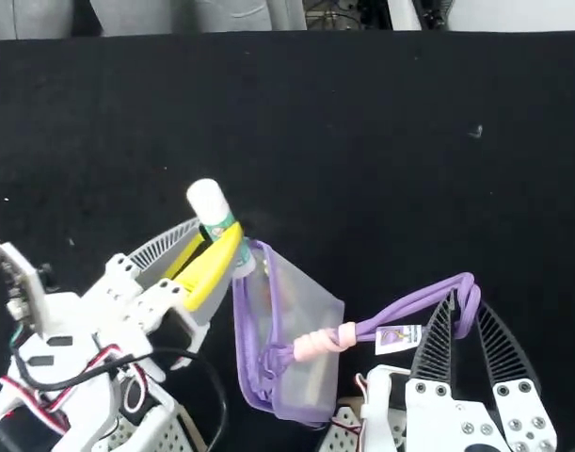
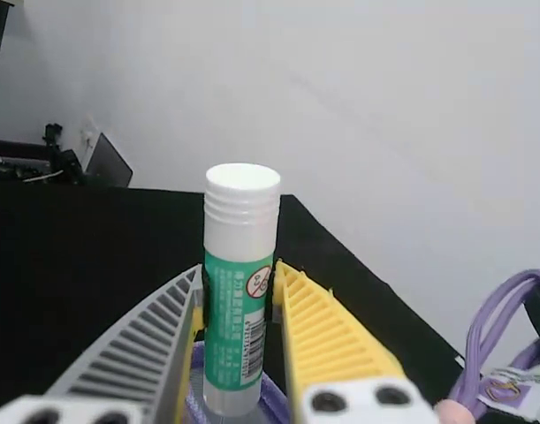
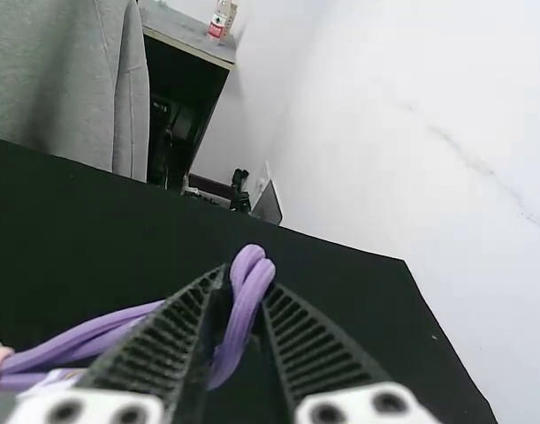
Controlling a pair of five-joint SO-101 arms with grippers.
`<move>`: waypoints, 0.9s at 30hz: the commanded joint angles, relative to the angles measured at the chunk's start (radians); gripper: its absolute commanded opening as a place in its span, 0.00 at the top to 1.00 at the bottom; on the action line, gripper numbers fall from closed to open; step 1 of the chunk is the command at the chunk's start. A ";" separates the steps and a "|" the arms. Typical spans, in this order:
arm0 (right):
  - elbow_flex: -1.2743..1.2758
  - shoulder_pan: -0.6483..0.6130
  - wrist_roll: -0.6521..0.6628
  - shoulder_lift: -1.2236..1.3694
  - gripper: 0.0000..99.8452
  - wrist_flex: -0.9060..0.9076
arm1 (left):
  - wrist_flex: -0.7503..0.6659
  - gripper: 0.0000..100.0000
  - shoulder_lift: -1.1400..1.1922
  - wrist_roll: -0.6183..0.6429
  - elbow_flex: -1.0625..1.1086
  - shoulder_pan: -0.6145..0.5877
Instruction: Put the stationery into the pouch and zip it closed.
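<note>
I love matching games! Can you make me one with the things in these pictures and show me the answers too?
Things:
1. glue stick
2. purple cord
3. pouch
4. table

Descriptions:
A. black all over
B. pinched in the right hand
C. gripped by the left hand
D. see-through with purple edging

Pairs: 1-C, 2-B, 3-D, 4-A

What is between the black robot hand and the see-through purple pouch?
A purple cord with a pink bead and small tag, in the high view.
</note>
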 commanded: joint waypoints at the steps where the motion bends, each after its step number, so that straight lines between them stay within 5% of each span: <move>1: 0.008 0.014 -0.002 0.028 0.99 0.025 | -0.018 0.96 -0.002 -0.044 0.004 0.094; 19: 0.004 0.014 -0.002 0.056 0.99 0.025 | -0.028 0.97 -0.003 -0.143 0.097 0.163; 27: 0.004 0.014 -0.002 0.056 0.99 0.025 | -0.018 0.82 -0.003 -0.133 0.096 0.062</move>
